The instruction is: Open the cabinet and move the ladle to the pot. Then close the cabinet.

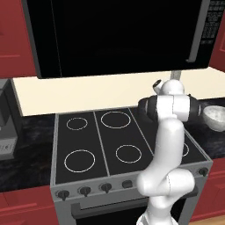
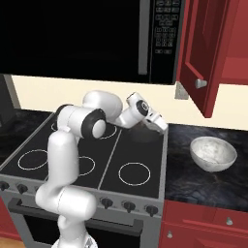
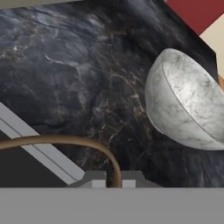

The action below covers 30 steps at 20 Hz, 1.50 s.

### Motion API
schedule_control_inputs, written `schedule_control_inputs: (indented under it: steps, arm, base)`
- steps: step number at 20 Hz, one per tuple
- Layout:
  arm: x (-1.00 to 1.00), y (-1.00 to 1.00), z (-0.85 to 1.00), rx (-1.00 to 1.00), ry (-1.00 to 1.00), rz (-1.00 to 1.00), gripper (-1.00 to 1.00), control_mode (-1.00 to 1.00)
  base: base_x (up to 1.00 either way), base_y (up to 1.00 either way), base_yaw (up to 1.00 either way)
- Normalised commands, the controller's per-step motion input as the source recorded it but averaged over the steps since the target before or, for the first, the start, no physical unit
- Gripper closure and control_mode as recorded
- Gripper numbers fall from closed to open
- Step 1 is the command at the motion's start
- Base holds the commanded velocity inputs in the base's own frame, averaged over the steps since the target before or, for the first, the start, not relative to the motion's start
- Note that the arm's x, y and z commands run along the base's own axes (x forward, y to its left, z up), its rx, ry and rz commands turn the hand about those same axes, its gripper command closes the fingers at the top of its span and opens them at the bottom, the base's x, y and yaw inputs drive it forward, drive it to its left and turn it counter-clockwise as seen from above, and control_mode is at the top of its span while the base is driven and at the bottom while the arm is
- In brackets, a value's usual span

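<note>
Between your nearly closed gripper (image 3: 114, 183) tips you are pinching the ladle (image 3: 65, 141), its handle curving off sideways over the stove edge.

I am seeing the wide black microwave (image 2: 87, 38) hanging across the top of the right base frame, leaving an open band of cream wall between it and the flat black glass cooktop (image 2: 135, 150). The dark red cabinet door (image 2: 201, 53) is standing swung out at upper right, jutting over the dark marbled stone counter (image 2: 193, 181). On that counter, right of centre, the pale speckled round bowl (image 2: 213, 153) is sitting; bare stone is lying between it and the cooktop edge. In the hand frame, the slim brown curved ladle handle (image 3: 65, 141) is arcing across the lower left, with the bowl (image 3: 183, 105) at right.
</note>
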Motion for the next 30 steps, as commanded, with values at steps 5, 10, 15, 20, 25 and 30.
schedule_control_inputs:
  steps: [5, 10, 15, 20, 25, 30]
  arm:
    - [0.06, 0.00, -0.19, -0.01, 0.01, -0.02, -1.00, -1.00]
    - [-0.07, -0.03, -0.04, 0.00, 0.00, 0.00, -1.00, -1.00]
    - [-0.46, 0.00, 0.26, 0.00, -0.13, 0.00, -1.00, -1.00]
    - [-0.81, 0.00, 0.26, 0.00, -0.25, 0.00, -1.00, -1.00]
    - [-0.87, 0.00, 0.02, -0.04, -0.34, 0.00, -1.00, -1.00]
    - [-1.00, 0.00, 0.36, -0.03, -0.36, 0.01, -1.00, -1.00]
  base:
    - [0.00, 0.00, 0.00]
    - [0.00, 0.00, 0.00]
    - [0.00, 0.00, 0.00]
    - [0.00, 0.00, 0.00]
    - [0.00, 0.00, 0.00]
    - [0.00, 0.00, 0.00]
